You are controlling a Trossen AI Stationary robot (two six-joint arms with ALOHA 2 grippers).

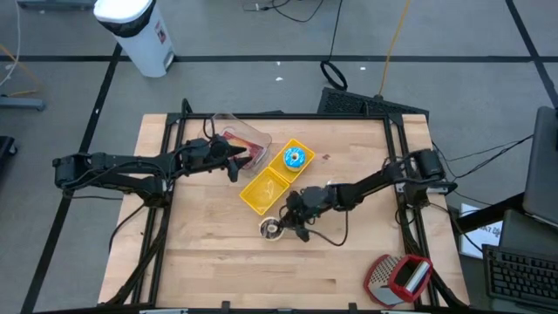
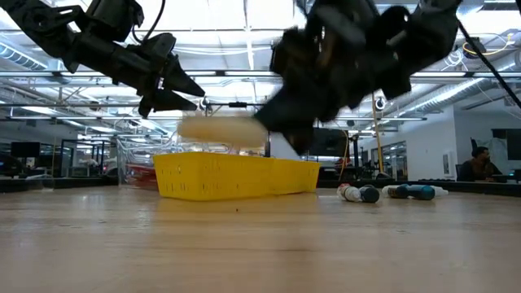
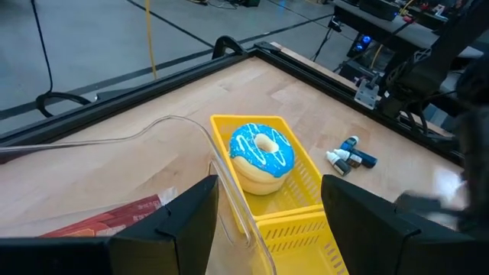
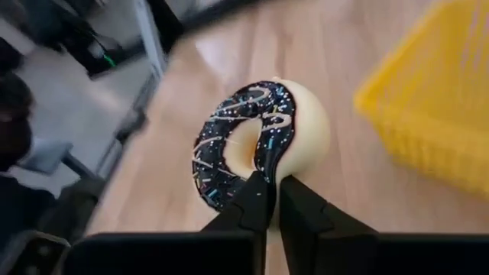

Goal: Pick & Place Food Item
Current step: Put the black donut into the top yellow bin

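Fig.: overhead w/ wrist insets. Task item = chocolate donut (image 4: 256, 141), ring-shaped, pale cream dough w/ dark glossy icing, thin white drizzle lines and fine coloured sprinkles; hole open at centre. In the right wrist view it shows its iced face to the camera. R gripper (image 4: 273, 200) is clamped tight on the ring's lower rim, fingers (image 4: 256, 205) nearly meeting, one on the iced face and one on the underside. In the overhead view the donut (image 1: 270, 228) sits at approx. 6 o'clock of the yellow tray (image 1: 261, 194), just off its near corner, at the tip of the R gripper (image 1: 292, 214); whether it touches the wooden table (image 1: 209, 253) can't be told. Tray has two compartments; the far one holds a blue-iced donut (image 3: 262, 153) w/ white drizzle. L gripper (image 3: 263, 218), fingers spread wide and empty, hovers at approx. 10 o'clock of the tray over a clear plastic container (image 1: 246, 139).
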